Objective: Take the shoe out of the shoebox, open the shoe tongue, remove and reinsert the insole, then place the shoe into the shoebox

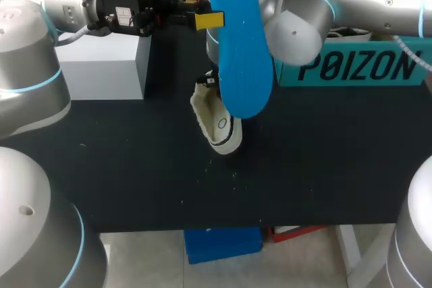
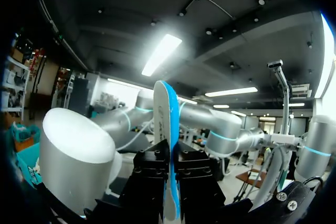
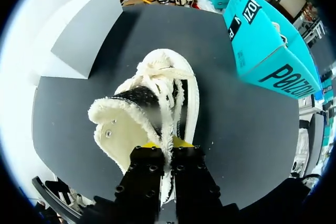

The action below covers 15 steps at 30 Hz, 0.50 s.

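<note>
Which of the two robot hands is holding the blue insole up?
The left gripper, coming in from the left: it is shut on the blue insole. The right gripper clamps the white shoe instead.

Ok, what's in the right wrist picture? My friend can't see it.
The right gripper pinches the frayed rim of a cream canvas lace-up shoe, whose toe points away from it, over a black table. Beyond the shoe, a teal cardboard shoebox sits to one side and a pale grey block to the other.
</note>
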{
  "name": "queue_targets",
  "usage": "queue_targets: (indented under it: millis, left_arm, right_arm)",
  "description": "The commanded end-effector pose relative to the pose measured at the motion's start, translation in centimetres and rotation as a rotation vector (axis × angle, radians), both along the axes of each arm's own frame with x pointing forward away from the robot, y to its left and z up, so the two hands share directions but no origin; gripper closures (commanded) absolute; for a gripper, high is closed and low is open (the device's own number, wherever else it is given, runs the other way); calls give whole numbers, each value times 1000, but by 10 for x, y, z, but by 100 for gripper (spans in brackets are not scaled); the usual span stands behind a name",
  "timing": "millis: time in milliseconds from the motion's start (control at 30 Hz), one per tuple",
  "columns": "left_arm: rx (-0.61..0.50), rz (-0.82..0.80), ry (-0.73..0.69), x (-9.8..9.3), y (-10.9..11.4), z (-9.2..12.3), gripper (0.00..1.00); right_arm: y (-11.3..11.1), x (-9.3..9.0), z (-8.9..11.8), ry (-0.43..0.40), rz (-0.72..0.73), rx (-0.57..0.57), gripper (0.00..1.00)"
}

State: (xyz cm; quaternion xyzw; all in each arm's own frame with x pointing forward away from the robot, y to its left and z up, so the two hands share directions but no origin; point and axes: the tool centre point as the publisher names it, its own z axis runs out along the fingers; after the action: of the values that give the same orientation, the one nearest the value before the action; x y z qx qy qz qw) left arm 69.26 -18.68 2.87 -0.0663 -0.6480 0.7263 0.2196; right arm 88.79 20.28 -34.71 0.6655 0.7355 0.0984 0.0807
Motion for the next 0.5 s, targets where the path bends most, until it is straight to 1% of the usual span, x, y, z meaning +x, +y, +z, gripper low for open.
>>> queue_targets:
  millis: [33,167,300,500]
  left_arm:
    - [-1,2,-1,-1,-1,-1,100]
    - [-1,2,-1,-1,-1,-1,100]
    - [-1,2,-1,-1,-1,-1,100]
    - [-1,2,-1,-1,-1,-1,100]
  right_arm:
    - [4,1,-6,-6,-13,-2,100]
    - [3,0,-11,-7,-48,3,100]
    - [3,-3,-15,-8,-52,10,100]
    - [-4,-8,-24,3,-68,10,100]
